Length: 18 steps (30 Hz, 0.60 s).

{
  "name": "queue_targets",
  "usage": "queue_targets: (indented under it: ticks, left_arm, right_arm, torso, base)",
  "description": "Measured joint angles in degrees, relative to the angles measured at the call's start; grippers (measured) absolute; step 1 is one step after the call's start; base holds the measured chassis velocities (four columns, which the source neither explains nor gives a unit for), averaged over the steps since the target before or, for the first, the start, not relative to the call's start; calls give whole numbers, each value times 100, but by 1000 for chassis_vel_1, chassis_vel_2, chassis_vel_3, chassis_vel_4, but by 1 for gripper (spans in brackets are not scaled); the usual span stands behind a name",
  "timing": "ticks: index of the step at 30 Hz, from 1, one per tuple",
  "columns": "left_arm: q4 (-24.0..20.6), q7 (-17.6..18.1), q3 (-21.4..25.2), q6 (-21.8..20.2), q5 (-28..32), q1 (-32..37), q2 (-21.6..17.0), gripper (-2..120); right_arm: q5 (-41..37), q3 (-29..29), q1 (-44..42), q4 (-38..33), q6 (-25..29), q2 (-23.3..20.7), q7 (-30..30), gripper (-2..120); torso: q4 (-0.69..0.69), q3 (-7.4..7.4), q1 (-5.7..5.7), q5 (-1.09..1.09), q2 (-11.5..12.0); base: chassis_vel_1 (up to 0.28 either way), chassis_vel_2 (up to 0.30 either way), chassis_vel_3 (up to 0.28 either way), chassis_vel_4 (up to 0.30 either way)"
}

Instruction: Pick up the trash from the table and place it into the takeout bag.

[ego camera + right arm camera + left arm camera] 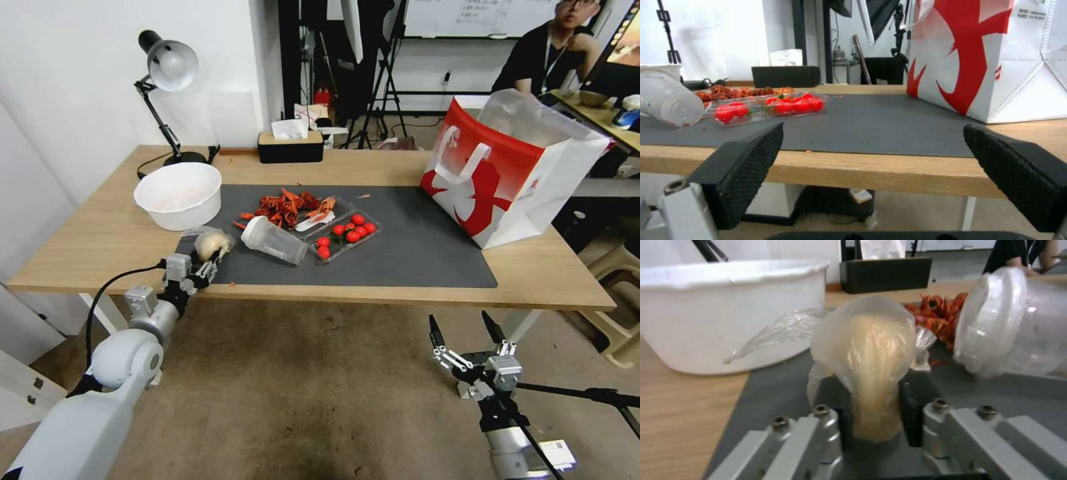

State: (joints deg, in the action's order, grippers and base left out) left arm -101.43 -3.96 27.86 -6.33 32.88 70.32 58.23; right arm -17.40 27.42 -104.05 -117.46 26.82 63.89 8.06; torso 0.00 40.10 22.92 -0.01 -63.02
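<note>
On the left part of the table (100, 233), set back from the front edge, a big white bowl (178, 195) sits half on the wood and half on the grey mat (413, 253). Just in front of it, at the mat's front left corner, the left gripper (208, 267) squeezes the bagged lump (867, 366) between its two pads. The lump is soft and beige inside a thin clear bag. I cannot tell if it is lifted off the mat.

Next to it a clear plastic cup (273, 241) lies on its side. Behind the cup is a pile of red shells (283, 205), and beside that a clear tray of small tomatoes (347, 235).

At the right end of the table stands the red and white takeout bag (507, 173), open at the top. I cannot see inside it.

The right gripper (467, 337) hangs below the front edge on the right side, spread wide and holding nothing.

So the job looks like it has only started. The lump is grabbed but is far from the bag. The cup, shells, tray and bowl are not yet picked up.
</note>
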Motion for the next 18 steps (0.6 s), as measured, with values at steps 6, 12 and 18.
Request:
queue_targets:
  ticks: [6, 12, 18]
  left_arm:
    - [-270, -91, 212, 253, 59, 230, -96, 5]
    - [-477, -408, 225, 833, 414, 282, -153, 5]
    - [-343, -963, 82, 1159, 960, 133, -368, 5]
  right_arm:
    - [7, -59, 59, 23, -14, 13, -5, 100]
    - [-1, -62, 66, 21, -20, -12, -5, 100]
    - [-6, -61, 45, 14, -8, -18, -6, 100]
  torso:
    - [0, 0, -1, 1, 0]
    - [1, 0, -1, 1, 0]
    - [1, 0, 0, 1, 0]
  base:
    - [0, 0, 0, 0]
    - [0, 0, 0, 0]
    - [0, 0, 0, 0]
